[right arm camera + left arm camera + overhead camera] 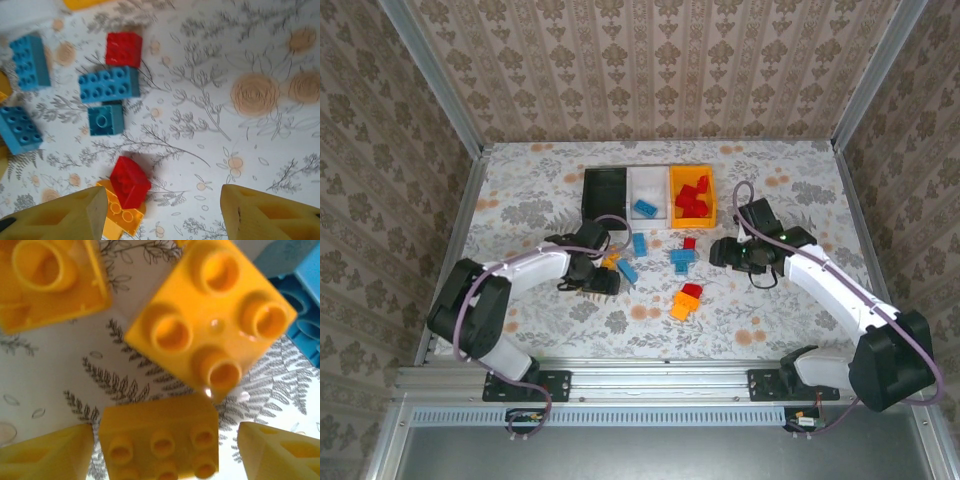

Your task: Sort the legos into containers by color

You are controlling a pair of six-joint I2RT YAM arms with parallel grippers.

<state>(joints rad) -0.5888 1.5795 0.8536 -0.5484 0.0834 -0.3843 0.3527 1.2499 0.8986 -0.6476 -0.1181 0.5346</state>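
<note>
Overhead, the left gripper covers what its wrist view reveals: jaws parted around a yellow brick. The right gripper stands partly open beside a red brick.

My claw hung above the flowered table, jaws partly open. Close by one finger, a red brick lay tilted on top of an orange brick. Beyond them sat a long blue brick with a small square blue brick against its near side. A second red brick lay just beside its far side.
</note>
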